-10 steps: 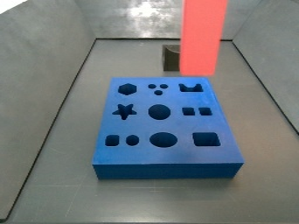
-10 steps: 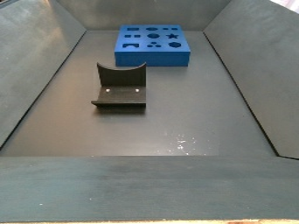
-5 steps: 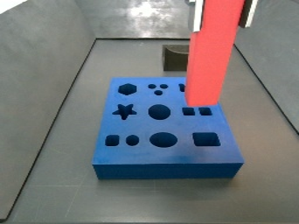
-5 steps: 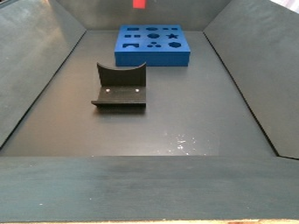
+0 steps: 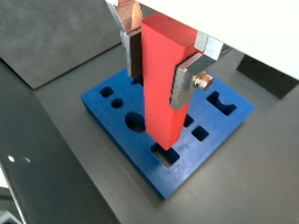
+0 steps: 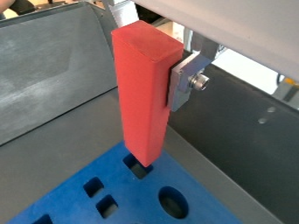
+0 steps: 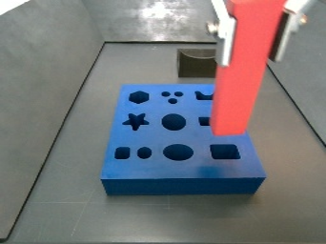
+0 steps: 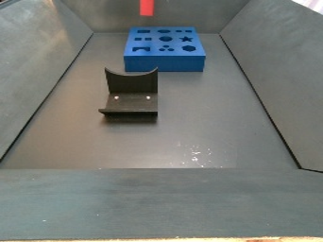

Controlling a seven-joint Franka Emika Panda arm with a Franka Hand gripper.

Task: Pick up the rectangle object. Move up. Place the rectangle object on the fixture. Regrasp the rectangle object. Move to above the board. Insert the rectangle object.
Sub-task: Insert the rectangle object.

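Above the board (image 7: 182, 135), the gripper (image 5: 162, 48) holds the rectangle object (image 7: 243, 67) upright, silver fingers (image 5: 187, 80) clamped on its upper sides. Compared with half a second ago, the block has shifted in a side view toward the board's near right corner and sits lower in frame; a second ago it hung further back, near the fixture (image 7: 196, 64). In the far side view only its red tip (image 8: 146, 7) shows at the top edge, over the board (image 8: 165, 48). Fixture (image 8: 128, 95) is empty, well apart from the board. In both wrist views the block's lower end hangs just over a small square-ish cutout (image 5: 169, 155) near the board edge (image 6: 139, 168), apparently not yet in it. So the carry looks done and alignment over the hole is underway; insertion remains. Risk: the long block catching the hole rim if slightly off.
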